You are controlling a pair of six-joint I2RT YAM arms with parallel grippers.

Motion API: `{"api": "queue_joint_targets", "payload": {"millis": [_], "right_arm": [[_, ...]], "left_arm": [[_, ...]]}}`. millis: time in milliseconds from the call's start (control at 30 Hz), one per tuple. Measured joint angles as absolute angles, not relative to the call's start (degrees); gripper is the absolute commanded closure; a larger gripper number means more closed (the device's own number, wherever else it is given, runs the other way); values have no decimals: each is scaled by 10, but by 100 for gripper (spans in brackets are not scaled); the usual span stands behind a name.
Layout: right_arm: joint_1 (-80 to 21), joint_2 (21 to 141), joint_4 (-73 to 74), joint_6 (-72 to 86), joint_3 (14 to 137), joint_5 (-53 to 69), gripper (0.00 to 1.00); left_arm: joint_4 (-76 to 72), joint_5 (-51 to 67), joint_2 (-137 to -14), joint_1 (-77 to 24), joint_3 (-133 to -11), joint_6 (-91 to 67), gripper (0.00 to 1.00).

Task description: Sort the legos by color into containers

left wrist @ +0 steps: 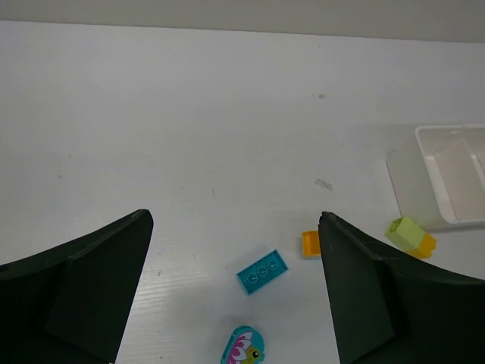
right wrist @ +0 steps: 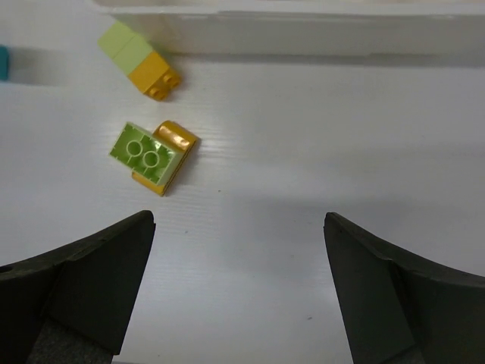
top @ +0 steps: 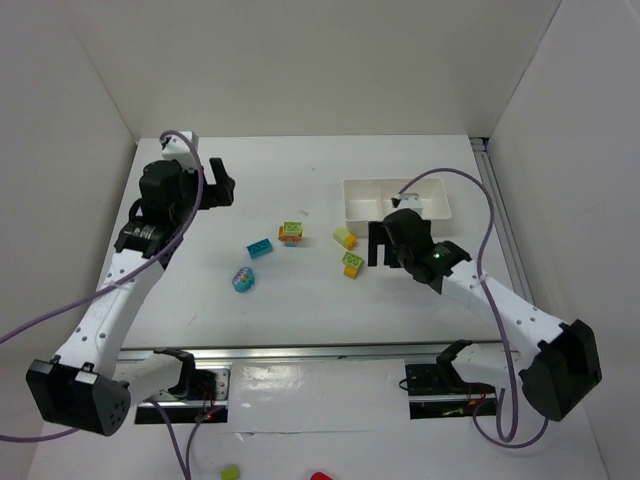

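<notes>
Left gripper (left wrist: 235, 218): matte black fingers spread;
Right gripper (right wrist: 239, 220): fingers spread;
Lime-on-orange lego (right wrist: 148, 154): glossy, round-studded;
Tray (right wrist: 303, 34): smooth white plastic

I see a white table (top: 300, 190) boxed in by plain white walls (top: 330, 60) behind it and on both sides; a metal rail (top: 330, 350) runs along its near edge.

White tabletop (top: 300, 190) carries a tray (top: 350, 200) just beyond the right claw (top: 385, 252), and five legos (top: 261, 248) scattered between it and the left claw (top: 218, 185).
</notes>
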State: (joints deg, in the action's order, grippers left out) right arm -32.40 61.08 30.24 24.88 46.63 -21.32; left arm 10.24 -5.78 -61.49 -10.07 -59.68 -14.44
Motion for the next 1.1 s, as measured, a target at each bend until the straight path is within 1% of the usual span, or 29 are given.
{"api": "queue_joint_targets", "payload": {"millis": [167,267,300,333,400,433,567,667,700,767,833,867,900,933,967,1000,1067,1100], "right_arm": [[-347,721,266,164,493,-165,0],[-350,773,255,110,507,-124,8],[-351,787,249,95,513,-112,9],[-351,802,241,78,521,-100,16],[-351,831,230,49,539,-84,20],[-351,847,225,34,551,-75,20],[-351,904,220,-17,595,-40,14],[-351,922,220,-43,601,-15,14],[-351,927,220,-48,601,-7,16],[-351,935,220,-57,601,1,23],[-351,940,220,-61,601,7,25],[-351,941,220,-62,601,9,30],[-351,942,220,-65,601,10,30],[-351,943,220,-66,601,10,32],[-351,945,220,-68,601,9,38],[-351,947,219,-70,601,9,38],[-351,950,219,-71,601,8,42],[-351,951,219,-71,601,8,42]], "left_arm": [[149,-31,-682,-101,-673,-153,0],[170,-12,-685,-101,-668,-151,0],[174,-8,-684,-102,-665,-151,1],[177,-2,-684,-103,-664,-150,1],[184,4,-684,-105,-662,-150,3],[186,6,-684,-106,-662,-150,3],[187,12,-684,-107,-662,-147,3],[189,14,-684,-109,-662,-143,3],[190,14,-684,-110,-662,-139,3],[192,14,-684,-111,-662,-137,3],[193,15,-685,-111,-662,-135,3],[193,15,-686,-111,-662,-135,3],[193,15,-688,-111,-662,-135,3],[193,15,-689,-111,-662,-135,3],[193,15,-691,-111,-662,-135,4],[194,15,-693,-111,-662,-135,4],[194,18,-697,-111,-662,-135,4],[194,18,-697,-111,-662,-135,4]]}}
